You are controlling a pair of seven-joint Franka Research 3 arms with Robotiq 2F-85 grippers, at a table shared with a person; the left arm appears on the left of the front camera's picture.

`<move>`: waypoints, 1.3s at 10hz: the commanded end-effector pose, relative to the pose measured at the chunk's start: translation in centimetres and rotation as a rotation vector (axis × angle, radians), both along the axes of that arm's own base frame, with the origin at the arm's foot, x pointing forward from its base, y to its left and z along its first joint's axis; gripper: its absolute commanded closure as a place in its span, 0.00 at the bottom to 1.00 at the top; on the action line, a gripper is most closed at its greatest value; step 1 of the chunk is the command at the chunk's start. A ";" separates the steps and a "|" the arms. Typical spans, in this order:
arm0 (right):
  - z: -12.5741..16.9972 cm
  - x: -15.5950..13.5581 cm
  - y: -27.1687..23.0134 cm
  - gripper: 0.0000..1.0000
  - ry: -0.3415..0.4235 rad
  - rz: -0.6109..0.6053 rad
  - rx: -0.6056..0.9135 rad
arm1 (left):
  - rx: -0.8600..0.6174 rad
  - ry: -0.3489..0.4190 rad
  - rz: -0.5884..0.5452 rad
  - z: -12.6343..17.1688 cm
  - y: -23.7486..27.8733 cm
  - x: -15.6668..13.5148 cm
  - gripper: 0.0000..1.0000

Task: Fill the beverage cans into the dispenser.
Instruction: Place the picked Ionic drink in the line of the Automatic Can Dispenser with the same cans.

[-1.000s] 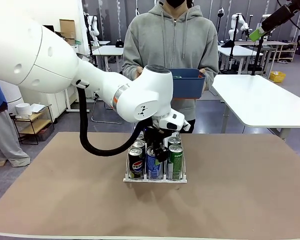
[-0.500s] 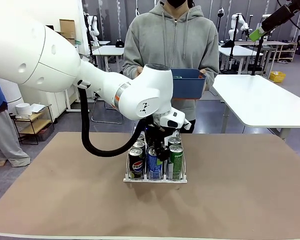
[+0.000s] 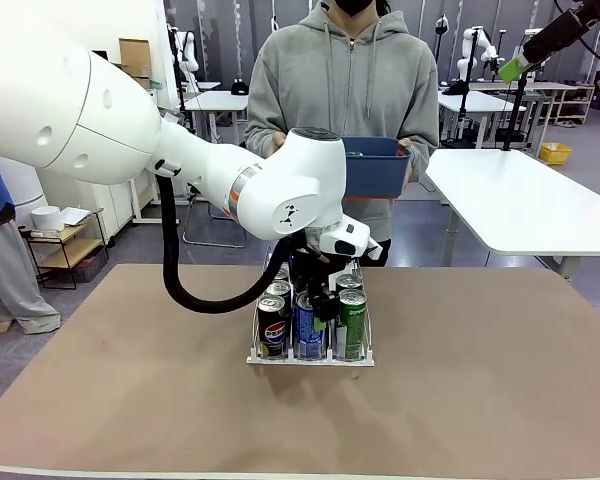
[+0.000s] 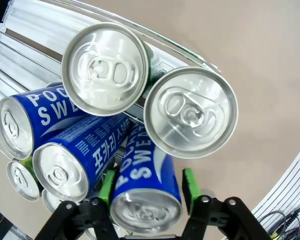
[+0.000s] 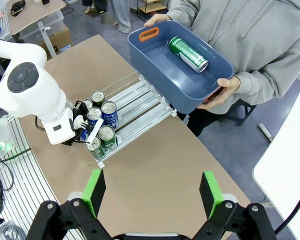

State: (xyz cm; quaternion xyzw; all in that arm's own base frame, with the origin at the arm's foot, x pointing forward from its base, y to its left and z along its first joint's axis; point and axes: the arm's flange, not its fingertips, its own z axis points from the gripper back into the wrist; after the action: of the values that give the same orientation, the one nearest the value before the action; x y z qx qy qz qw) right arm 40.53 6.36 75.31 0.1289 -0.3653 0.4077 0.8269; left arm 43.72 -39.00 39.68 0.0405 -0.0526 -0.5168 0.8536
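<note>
You are looking at the left end effector [image 4: 149, 180] reaching down into the clear-and-white three-lane can dispenser [image 3: 310, 359], which is sitting on the brown table [image 3: 460, 400]. Its green pads [image 4: 108, 184] are flanking a slim blue aluminium can with white lettering [image 4: 146, 197] very closely, one at each side. They are not pressing on it but standing just off it. That can is standing upright among the front cans of the dispenser, apparently in the middle lane. Its silver top is facing the wrist camera, so its long axis is running along the fingers. The coming move is turning on that relation: in my judgement any withdrawal should be going straight up along that axis, because a black can [image 3: 272, 328] and a green can [image 3: 351, 318] are crowding the neighbouring lanes of the dispenser. Beyond the dispenser's far end, a person is holding a dark blue rectangular plastic bin [image 5: 165, 75], and one green-and-silver can [image 5: 187, 54] is lying on its side in it. The right end effector [image 5: 152, 192] is hanging high above the table, well apart from the dispenser, spread wide and carrying nothing. The left arm is working nearer the bin, so it is probably the better one for fetching that can.
</note>
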 end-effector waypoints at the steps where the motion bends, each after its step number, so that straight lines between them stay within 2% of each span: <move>1: 0.0 -0.1 0.0 0.00 0.003 0.002 0.000 | 0.015 -0.048 0.016 1.1 0.6 -0.8 0.13; 2: 0.0 -0.1 0.0 0.00 0.003 0.002 0.000 | 0.028 -0.091 0.052 1.9 0.8 -1.2 0.19; 3: 0.0 -0.1 0.0 0.00 0.003 0.002 0.000 | 0.036 -0.123 0.078 2.7 0.9 -1.7 0.00; 8: 0.0 -0.1 0.0 0.00 0.003 0.002 0.000 | -0.011 -0.225 0.124 5.5 0.8 -4.4 0.00; 9: 0.0 -0.1 0.0 0.00 0.003 0.002 0.000 | -0.021 -0.223 0.118 5.8 0.7 -4.7 0.00; 10: 0.0 -0.1 0.0 0.00 0.003 0.002 0.000 | -0.011 -0.165 0.103 5.9 0.4 -3.2 0.00; 13: 0.0 -0.1 0.0 0.00 0.003 0.002 0.000 | -0.011 -0.165 0.103 5.9 0.4 -3.2 0.00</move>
State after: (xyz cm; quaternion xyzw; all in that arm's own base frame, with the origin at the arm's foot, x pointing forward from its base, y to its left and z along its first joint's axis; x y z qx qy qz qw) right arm 40.52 6.36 75.31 0.1289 -0.3653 0.4077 0.8269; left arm 40.25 -38.78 45.54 0.0800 -0.1248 -0.4641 0.8733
